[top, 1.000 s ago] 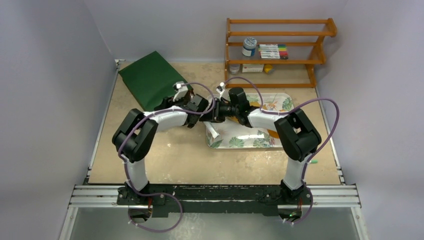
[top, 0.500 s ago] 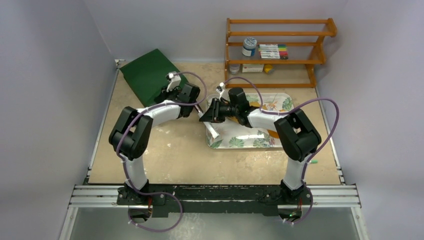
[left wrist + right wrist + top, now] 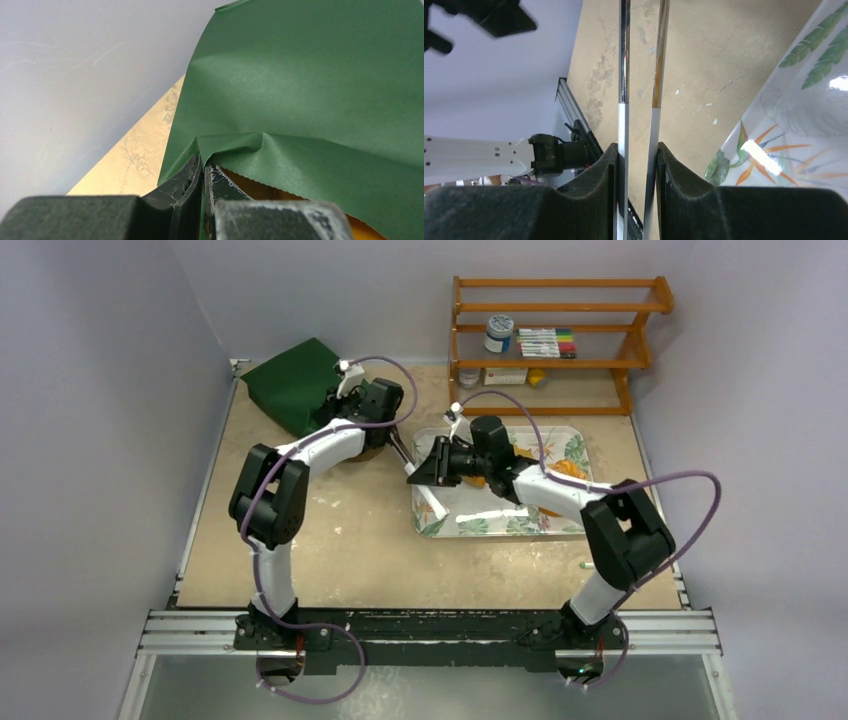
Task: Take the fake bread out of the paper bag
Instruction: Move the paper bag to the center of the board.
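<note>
Swinging away from the middle, your left hand has gone over to the paper bag at the far-left corner of the worktop and now pinches its green mouth edge tight, with that edge raised. Orange fake bread peeks out inside. Your right hand keeps a narrow grip on the tongs beside the tray.

Pale lilac walls, beige tabletop, wooden shelf at back
</note>
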You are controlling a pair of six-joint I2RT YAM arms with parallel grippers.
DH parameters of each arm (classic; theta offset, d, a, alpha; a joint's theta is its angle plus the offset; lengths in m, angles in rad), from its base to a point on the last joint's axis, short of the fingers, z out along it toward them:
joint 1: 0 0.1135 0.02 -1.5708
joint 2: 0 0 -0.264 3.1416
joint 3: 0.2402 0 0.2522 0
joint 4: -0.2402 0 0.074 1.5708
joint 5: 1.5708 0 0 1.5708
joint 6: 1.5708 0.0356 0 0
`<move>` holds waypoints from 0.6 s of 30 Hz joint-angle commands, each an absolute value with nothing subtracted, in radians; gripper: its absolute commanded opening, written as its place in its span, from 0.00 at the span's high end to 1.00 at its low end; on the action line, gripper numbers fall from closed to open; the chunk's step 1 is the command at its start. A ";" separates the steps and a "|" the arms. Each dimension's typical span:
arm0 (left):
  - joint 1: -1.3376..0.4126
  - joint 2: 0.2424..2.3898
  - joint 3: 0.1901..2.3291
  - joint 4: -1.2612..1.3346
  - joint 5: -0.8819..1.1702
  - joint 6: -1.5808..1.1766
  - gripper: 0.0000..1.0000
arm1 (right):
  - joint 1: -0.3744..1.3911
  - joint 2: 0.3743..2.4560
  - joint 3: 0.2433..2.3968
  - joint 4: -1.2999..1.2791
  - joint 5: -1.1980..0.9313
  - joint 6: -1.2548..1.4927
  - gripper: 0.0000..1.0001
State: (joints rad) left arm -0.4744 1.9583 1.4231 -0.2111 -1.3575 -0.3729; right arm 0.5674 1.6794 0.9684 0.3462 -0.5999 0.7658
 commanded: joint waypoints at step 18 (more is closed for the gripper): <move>-0.438 1.971 1.526 -0.272 -1.335 -0.435 0.97 | 0.566 1.299 0.780 0.353 -0.566 0.748 0.96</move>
